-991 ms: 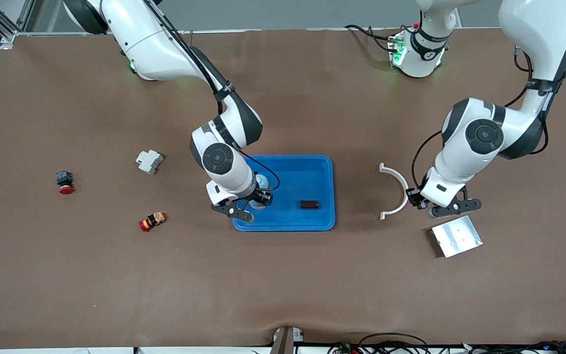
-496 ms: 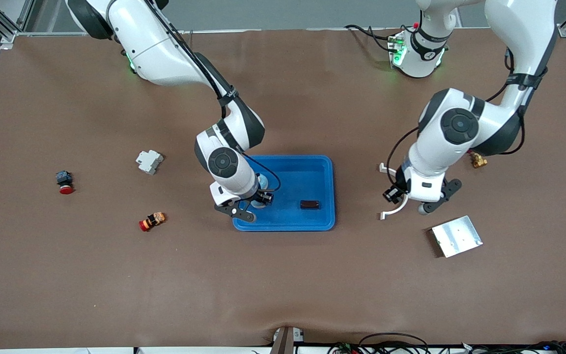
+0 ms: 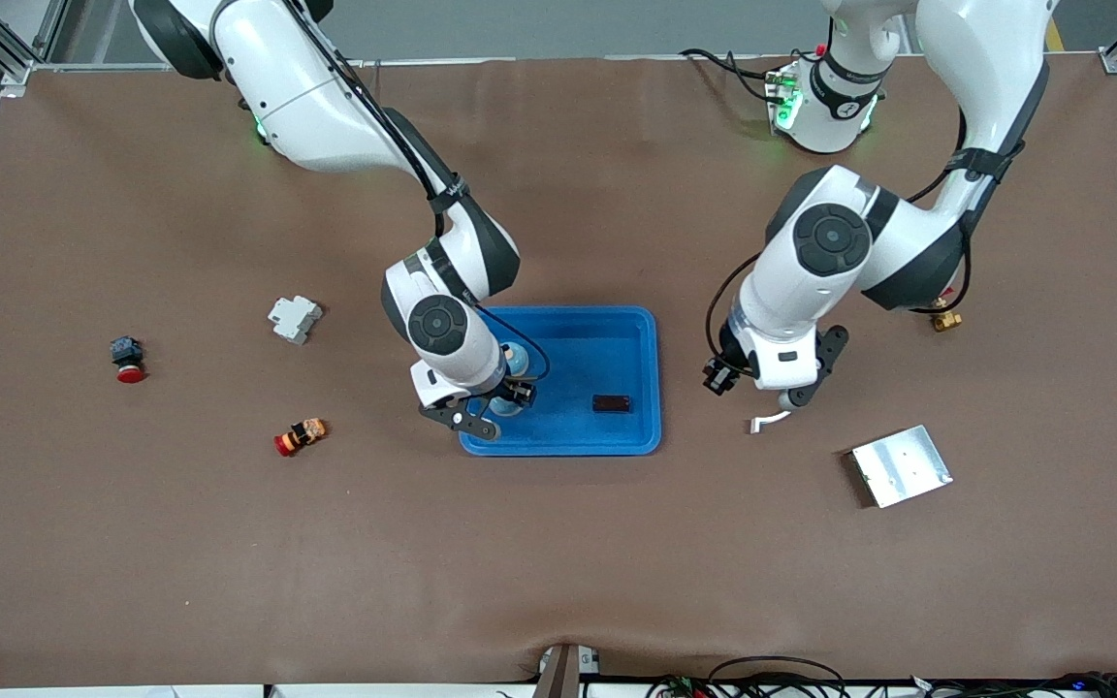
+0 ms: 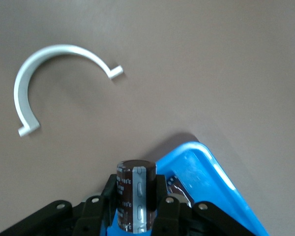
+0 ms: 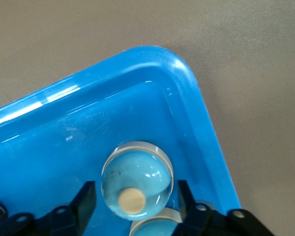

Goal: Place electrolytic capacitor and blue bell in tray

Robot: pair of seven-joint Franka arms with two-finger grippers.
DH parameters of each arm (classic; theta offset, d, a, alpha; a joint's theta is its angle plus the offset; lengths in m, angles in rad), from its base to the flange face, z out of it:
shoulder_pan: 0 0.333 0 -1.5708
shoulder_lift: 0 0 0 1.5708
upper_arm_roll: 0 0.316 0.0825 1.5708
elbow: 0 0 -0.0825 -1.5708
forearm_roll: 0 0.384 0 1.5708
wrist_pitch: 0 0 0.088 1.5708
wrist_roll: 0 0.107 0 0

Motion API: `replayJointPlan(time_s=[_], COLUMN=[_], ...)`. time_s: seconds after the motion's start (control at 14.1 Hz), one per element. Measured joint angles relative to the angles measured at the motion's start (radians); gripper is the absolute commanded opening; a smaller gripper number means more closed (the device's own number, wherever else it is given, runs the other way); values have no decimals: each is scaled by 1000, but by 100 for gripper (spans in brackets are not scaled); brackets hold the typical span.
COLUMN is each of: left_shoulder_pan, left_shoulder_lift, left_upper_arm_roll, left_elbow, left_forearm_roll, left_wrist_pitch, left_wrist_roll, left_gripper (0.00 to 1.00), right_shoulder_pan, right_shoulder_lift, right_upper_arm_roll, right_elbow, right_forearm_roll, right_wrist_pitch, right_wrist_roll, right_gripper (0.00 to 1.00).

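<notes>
The bright-blue tray (image 3: 617, 446) lies mid-table. The blue bell (image 3: 516, 359), a light-blue dome with a tan knob, sits in it at the end toward the right arm. My right gripper (image 3: 510, 393) is over that end. In the right wrist view its open fingers (image 5: 88, 191) stand either side of the bell (image 5: 136, 172) with gaps, above the tray (image 5: 196, 113). My left gripper (image 3: 721, 376) is beside the tray's end toward the left arm. It is shut on the upright dark electrolytic capacitor (image 4: 135, 196) near the tray's corner (image 4: 211, 167).
A small dark part (image 3: 611, 403) lies in the tray. A white C-shaped clip (image 4: 54, 49) lies under the left arm, its tip showing (image 3: 769, 421). A silver plate (image 3: 901, 465), brass fitting (image 3: 944, 319), white block (image 3: 294, 318), red button (image 3: 128, 361) and red-orange part (image 3: 300, 436) lie around.
My left arm has carried the capacitor from beside the silver plate, over the white clip, toward the tray. My right gripper has stayed over the bell.
</notes>
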Motion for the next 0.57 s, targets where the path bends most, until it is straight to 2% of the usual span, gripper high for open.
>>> replayJointPlan(time_s=[0.28,0.57], left_shoulder_pan=[-97,-175], left_shoulder_lift=[12,75], left_upper_arm_roll=[0,1], left_elbow=[1,-1], left_forearm_roll=[60,195], left_wrist_pitch=[-26,-30], left_wrist_roll=[-282,-566], left_gripper=[0,0], right_shoulder_pan=[-31,-147], right_shoulder_lift=[-11,-112], right_upper_arm_roll=[-12,-18], right_elbow=[10,24], right_forearm_roll=[0,-2], right_wrist_pitch=[-23,-213], right_wrist_roll=[-10,-209], right_gripper=[100,100])
